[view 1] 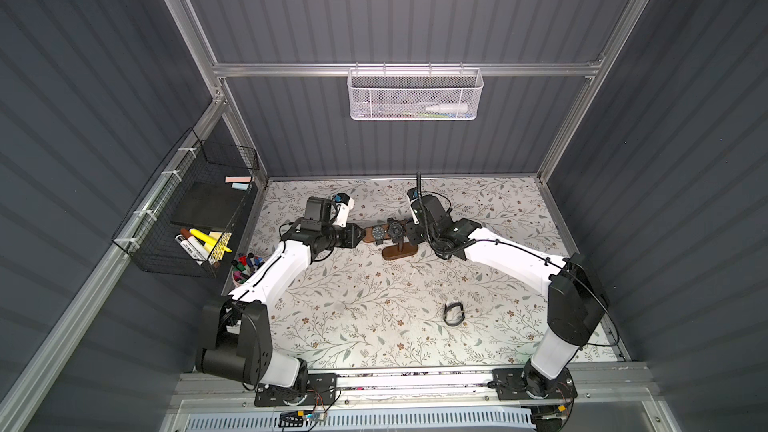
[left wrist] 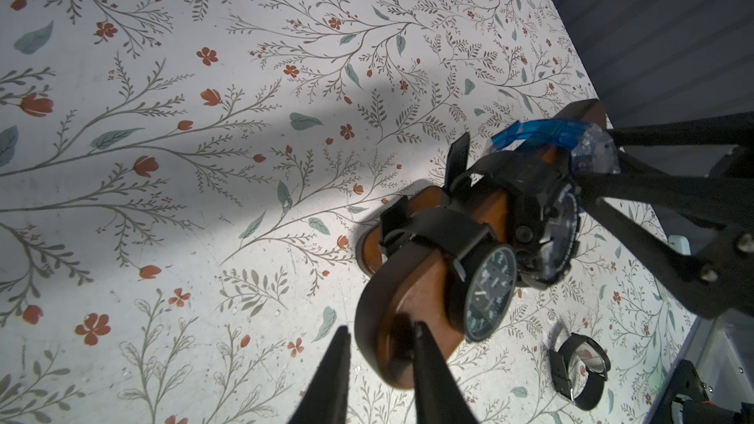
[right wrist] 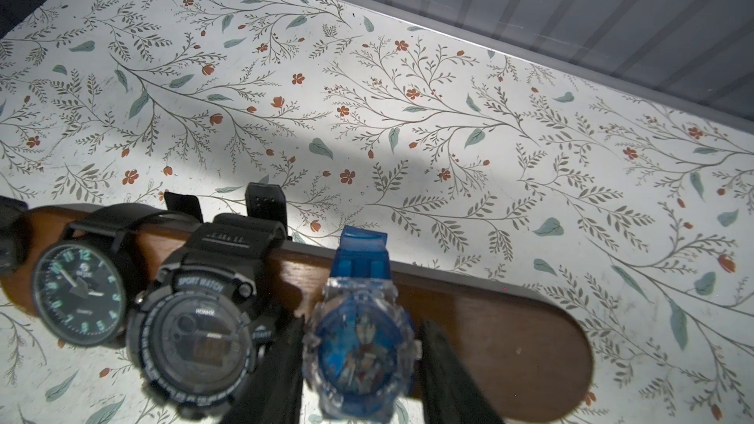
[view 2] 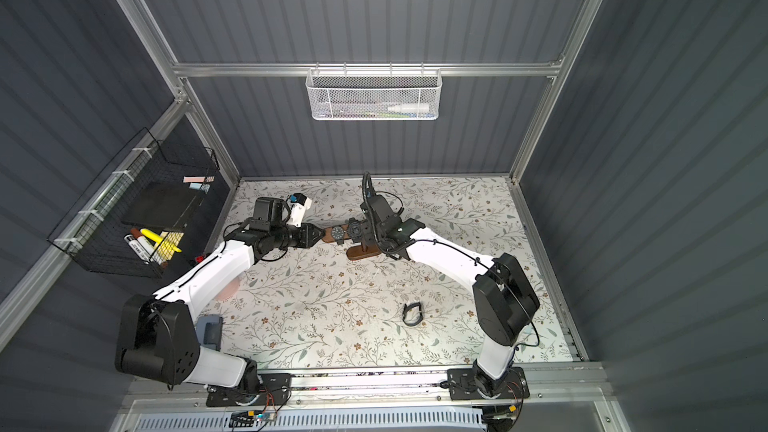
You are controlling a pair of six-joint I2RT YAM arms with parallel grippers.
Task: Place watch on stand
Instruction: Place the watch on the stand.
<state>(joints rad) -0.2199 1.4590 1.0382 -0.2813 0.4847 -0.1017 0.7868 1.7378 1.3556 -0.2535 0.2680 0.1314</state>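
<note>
The dark brown wooden stand [view 1: 400,252] stands mid-table, its bar [right wrist: 489,328] level. A black analog watch [right wrist: 79,295], a black sport watch [right wrist: 196,344] and a translucent blue watch [right wrist: 359,344] hang on the bar with their straps looped round it. My right gripper [right wrist: 363,322] has a finger on each side of the blue watch's case and is shut on it. In both top views my right gripper [view 1: 409,231] hides that watch. My left gripper [left wrist: 381,332] is shut on the rounded left end of the bar [left wrist: 424,291]. Another black watch [view 1: 454,313] lies on the table nearer the front.
A black wire basket [view 1: 187,209] with markers and a dark pad hangs on the left wall. A cup of markers [view 1: 245,268] stands below it beside my left arm. A white mesh basket [view 1: 415,93] hangs on the back wall.
</note>
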